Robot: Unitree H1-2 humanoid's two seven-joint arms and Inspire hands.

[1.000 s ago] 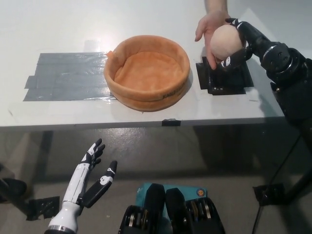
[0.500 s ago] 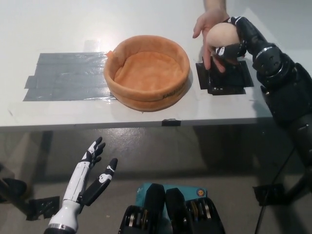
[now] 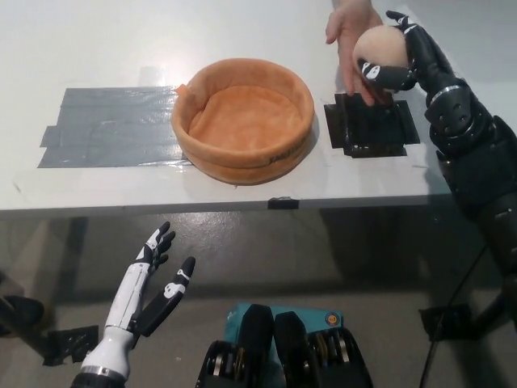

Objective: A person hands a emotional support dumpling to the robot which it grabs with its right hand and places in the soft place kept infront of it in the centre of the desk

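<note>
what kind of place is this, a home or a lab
Most likely a robot lab or test room. Grey tape and black tape mark spots on a plain white table, and a person's hand passes a dumpling toy to the robot's right hand.

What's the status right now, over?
Right hand closing on dumpling; person's hand touching it. Left hand open below table. Orange bed unobstructed.
</note>
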